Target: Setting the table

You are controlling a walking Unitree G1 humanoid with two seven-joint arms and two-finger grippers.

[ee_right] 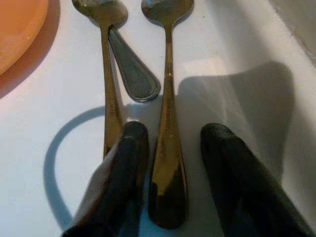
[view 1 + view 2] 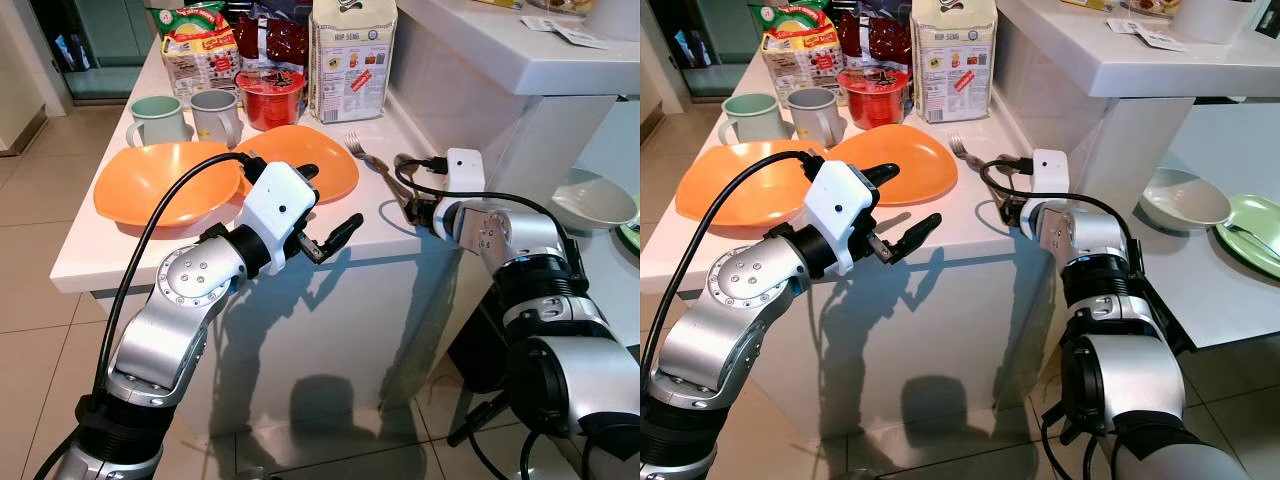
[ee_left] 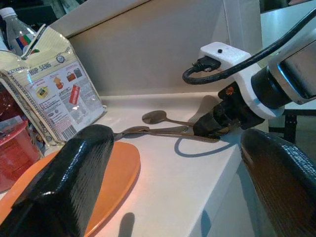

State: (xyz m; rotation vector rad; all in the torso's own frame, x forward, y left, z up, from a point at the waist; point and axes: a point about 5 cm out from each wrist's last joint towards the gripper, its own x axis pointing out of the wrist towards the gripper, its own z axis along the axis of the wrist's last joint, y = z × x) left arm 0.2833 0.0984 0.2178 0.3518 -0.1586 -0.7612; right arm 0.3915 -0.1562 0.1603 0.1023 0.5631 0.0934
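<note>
Several pieces of cutlery lie at the right edge of the white counter [image 2: 80,265]: a fork [image 2: 358,148] and two spoons, one [image 1: 107,74] beside the other [image 1: 168,103]. My right gripper [image 1: 175,132] is down on the counter, open, its fingers on either side of the right-hand spoon's handle without pinching it. Two orange plates lie side by side, one [image 2: 165,182] to the left and one [image 2: 315,160] nearer the cutlery. My left gripper [image 2: 322,205] hovers open at the counter's front edge, just over the rim of the nearer plate, holding nothing.
Two mugs [image 2: 157,118] [image 2: 215,115], a red bowl [image 2: 270,97] and food packets [image 2: 350,55] stand at the back of the counter. A raised white ledge [image 2: 500,40] borders the counter's right side. A grey bowl [image 2: 595,200] and a green plate [image 2: 1252,232] sit on a lower table to the right.
</note>
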